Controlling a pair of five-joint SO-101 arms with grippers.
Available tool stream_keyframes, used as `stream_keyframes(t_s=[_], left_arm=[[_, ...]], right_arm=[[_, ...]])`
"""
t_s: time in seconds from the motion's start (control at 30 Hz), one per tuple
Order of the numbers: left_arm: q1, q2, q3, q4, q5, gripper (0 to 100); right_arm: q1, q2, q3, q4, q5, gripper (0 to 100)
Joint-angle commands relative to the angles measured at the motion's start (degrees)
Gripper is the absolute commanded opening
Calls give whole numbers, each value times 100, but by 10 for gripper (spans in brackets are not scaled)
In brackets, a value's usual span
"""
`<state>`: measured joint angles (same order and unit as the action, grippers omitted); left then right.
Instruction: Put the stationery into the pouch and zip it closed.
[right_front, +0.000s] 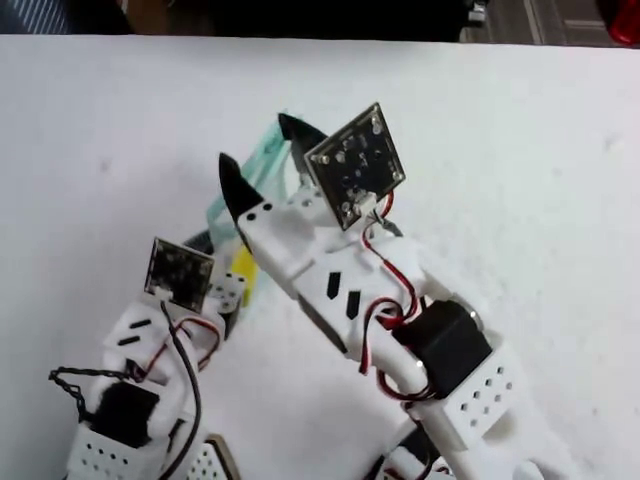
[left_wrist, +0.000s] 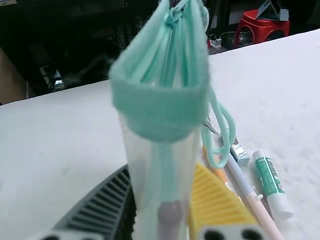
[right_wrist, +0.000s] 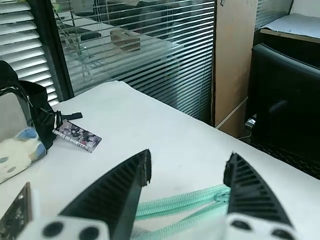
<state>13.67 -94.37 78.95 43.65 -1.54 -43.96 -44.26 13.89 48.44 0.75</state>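
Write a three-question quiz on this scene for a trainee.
1. True or false: the right gripper is shut.
2. What does the left gripper hold? A) a cup B) the pouch C) nothing
3. Fill in: the glue stick lies on the ____.
Key: 1 false; 2 B; 3 table.

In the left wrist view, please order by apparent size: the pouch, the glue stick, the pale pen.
1. pouch, but it is nearest the camera.
2. pale pen, longer.
3. glue stick, thicker; these two are close.
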Motion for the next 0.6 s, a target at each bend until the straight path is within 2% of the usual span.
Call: stream_keyframes(t_s=[0.0, 0.37, 0.47, 0.53, 0.57], left_arm=[[-48, 22, -44, -158, 62, 122], [-48, 22, 9, -185, 53, 120], [-48, 22, 18, -193, 53, 120], [-48, 22, 18, -193, 53, 120], [-48, 22, 18, -193, 53, 120]], right_arm=[[4, -154, -264, 4, 0, 227], [22, -163, -273, -4, 0, 228], [215, -171, -281, -4, 0, 226], [426, -259, -299, 22, 0, 176], [549, -321, -308, 31, 0, 98]])
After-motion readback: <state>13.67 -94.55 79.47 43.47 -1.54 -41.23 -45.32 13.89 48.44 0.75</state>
